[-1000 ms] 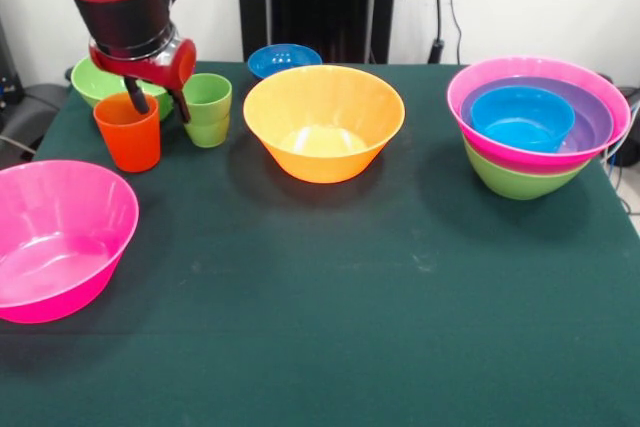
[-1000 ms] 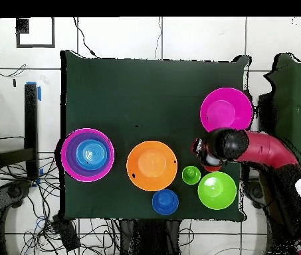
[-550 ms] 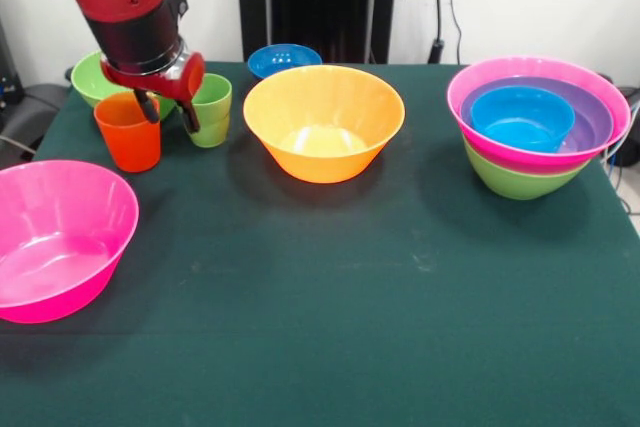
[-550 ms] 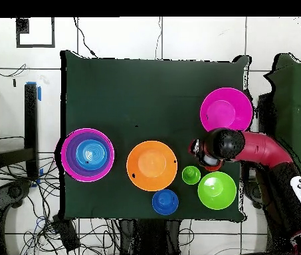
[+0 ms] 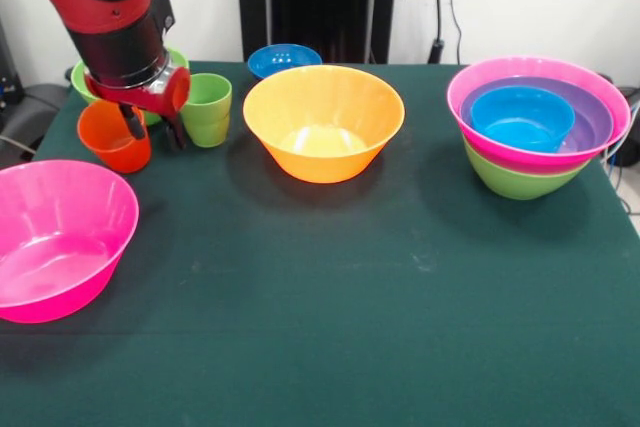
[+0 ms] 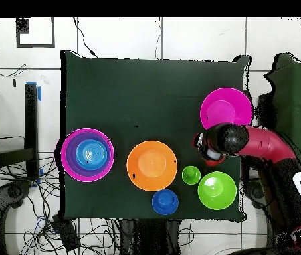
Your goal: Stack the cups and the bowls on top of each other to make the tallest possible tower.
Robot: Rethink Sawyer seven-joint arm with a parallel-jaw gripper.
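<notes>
Front view: gripper (image 5: 150, 125) open over the rim of the orange-red cup (image 5: 112, 136), one finger inside the mouth, the other outside the wall. Cup tilted, mouth leaning toward the camera, apparently still on the green tablecloth (image 5: 330, 287), presumably for carrying to the tower. Light green cup (image 5: 207, 109) upright just beside the gripper on its right in this view, close enough to be clipped by a careless swing. Green bowl (image 5: 88, 77) behind the arm, mostly hidden. Big pink bowl (image 5: 55, 237) near the front-left corner, just below the cup, rim close to the table edge.

Farther out: big orange bowl (image 5: 323, 120) in the middle, small blue bowl (image 5: 284, 58) behind it near the far edge. Tower (image 5: 538, 122) well apart at the opposite side: green base, wide pink bowl, purple bowl, blue bowl nested on top, its outer rim close to the cloth's edge.

Overhead view: same spread, gripper (image 6: 206, 147) between pink bowl (image 6: 226, 109) and green bowl (image 6: 216, 190). Broad bare cloth across the front half, likely the easiest lane toward the tower, passing in front of the orange bowl, not over it.
</notes>
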